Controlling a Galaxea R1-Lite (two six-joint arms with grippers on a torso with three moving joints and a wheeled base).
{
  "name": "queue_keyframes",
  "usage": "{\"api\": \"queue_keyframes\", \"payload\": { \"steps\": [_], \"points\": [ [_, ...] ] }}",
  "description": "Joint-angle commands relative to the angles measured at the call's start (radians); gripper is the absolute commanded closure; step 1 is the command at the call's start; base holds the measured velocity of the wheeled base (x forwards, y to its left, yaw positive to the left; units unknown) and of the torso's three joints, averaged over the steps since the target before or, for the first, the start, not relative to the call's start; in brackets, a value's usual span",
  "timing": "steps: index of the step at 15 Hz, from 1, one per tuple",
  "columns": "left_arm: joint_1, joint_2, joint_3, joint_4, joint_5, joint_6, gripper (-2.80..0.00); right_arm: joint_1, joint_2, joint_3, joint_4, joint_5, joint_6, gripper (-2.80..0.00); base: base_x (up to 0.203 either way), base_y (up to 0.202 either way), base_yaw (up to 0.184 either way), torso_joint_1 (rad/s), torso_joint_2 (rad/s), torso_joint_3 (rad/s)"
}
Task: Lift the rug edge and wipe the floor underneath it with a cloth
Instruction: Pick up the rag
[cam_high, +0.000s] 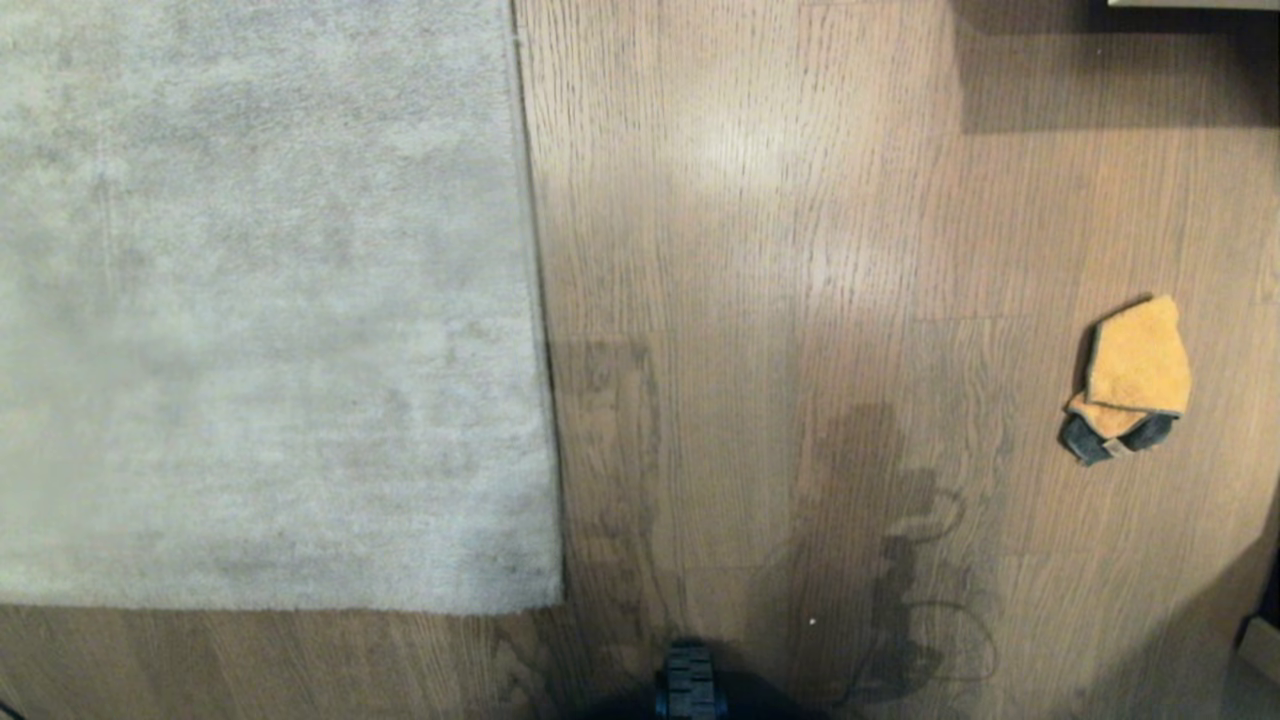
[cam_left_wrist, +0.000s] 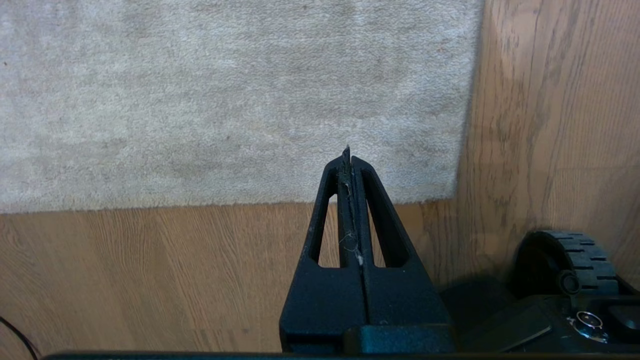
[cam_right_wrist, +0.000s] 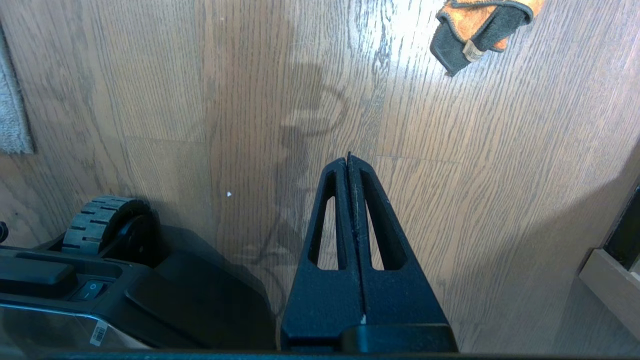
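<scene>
Cloth (cam_high: 1135, 378) lies flat on the floor (cam_high: 760, 300), off to the robot's right, so the right claw (cam_right_wrist: 348, 159) is nearer. Rug edge (cam_high: 535, 300) runs straight ahead by the left claw (cam_left_wrist: 346, 152). Both claws are pinched closed, empty.

Brown wood-grain floor (cam_high: 760, 250) below me, grey-beige rug (cam_high: 260, 300) lying flat from nine to eleven o'clock, its corner (cam_high: 545, 598) near my base, small orange cloth (cam_high: 1135, 375) lying at three o'clock, well apart from the rug
</scene>
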Motion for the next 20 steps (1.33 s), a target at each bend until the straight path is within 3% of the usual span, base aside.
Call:
{"api": "queue_keyframes", "payload": {
  "steps": [1,3,6,10,13,20],
  "points": [
    [0.000,0.000,0.000,0.000,0.000,0.000,0.00,0.000,0.000,0.000,0.000,0.001,-0.001,0.00,0.000,0.000,0.000,0.000,0.00,0.000],
    [0.000,0.000,0.000,0.000,0.000,0.000,0.00,0.000,0.000,0.000,0.000,0.002,-0.043,0.00,0.000,0.000,0.000,0.000,0.00,0.000],
    [0.000,0.000,0.000,0.000,0.000,0.000,0.00,-0.001,0.033,-0.003,-0.010,0.002,-0.040,0.00,0.000,0.000,0.000,0.000,0.00,0.000],
    [0.000,0.000,0.000,0.000,0.000,0.000,0.00,-0.012,0.321,-0.033,-0.143,0.000,0.014,0.00,0.000,0.000,0.000,0.000,0.00,0.000],
    [0.000,0.000,0.000,0.000,0.000,0.000,0.00,-0.079,0.541,-0.079,-0.204,0.006,0.040,0.00,0.000,0.000,0.000,0.000,0.00,0.000],
    [0.000,0.000,0.000,0.000,0.000,0.000,0.00,-0.133,0.885,-0.257,-0.260,0.013,0.021,0.00,0.000,0.000,0.000,0.000,0.00,0.000]
  ]
}}
